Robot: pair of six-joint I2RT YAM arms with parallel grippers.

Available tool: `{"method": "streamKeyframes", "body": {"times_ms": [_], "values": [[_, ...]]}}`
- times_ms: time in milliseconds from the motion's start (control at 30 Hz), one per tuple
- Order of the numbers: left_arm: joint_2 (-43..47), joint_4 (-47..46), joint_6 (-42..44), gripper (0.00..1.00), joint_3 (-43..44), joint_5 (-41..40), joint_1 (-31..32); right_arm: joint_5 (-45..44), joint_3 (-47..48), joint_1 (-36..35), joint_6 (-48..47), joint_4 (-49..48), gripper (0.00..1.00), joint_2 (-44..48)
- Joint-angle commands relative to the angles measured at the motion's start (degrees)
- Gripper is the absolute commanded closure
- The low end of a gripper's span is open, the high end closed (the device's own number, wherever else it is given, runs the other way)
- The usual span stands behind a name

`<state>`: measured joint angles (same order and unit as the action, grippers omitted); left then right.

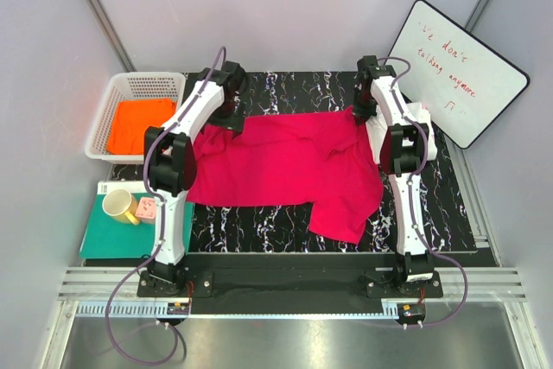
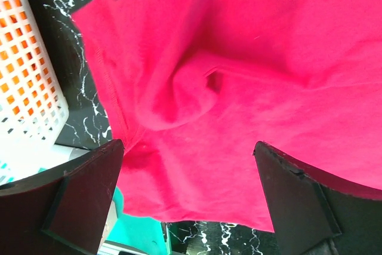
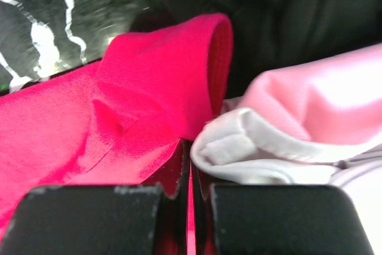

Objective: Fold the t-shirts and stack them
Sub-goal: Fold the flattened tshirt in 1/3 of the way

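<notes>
Crimson-pink t-shirt (image 1: pixel 285 162), spread across worktop (image 1: pixel 449 205). Right gripper (image 3: pixel 190 207) pinched shut on its cloth, near far edge. Left gripper (image 2: pixel 188 168) wide open above it.

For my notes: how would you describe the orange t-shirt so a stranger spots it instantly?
Start at the black marbled table and look to its far-left corner, where a white mesh basket sits. The orange t-shirt lies bunched inside it, the only garment in a container; the crimson t-shirt is spread across the table.
</notes>
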<state>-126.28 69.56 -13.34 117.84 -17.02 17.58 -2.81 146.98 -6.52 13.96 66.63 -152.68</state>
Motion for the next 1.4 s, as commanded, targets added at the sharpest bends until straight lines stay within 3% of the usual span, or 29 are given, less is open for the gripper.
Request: {"method": "streamKeyframes", "body": {"times_ms": [0,967,1267,1367], "values": [[-1.34,1.46,-0.10,0.01,1.25,-3.03,-0.53,-6.51,1.82,1.43,0.20,-0.71,0.98,0.37],[-3.10,1.10,2.01,0.06,-2.35,-2.94,-4.48,-10.28,7.62,3.45,2.04,-4.67,0.98,-1.57],[1.73,-1.09,3.41,0.11,-5.95,4.18,-4.93,-10.29,8.50,5.20,2.30,-4.76,0.98,-2.36],[2.35,-1.97,3.67,0.20,-8.06,5.41,-4.31,-8.80,8.42,5.29,2.39,-4.93,0.98,-2.53]]}}
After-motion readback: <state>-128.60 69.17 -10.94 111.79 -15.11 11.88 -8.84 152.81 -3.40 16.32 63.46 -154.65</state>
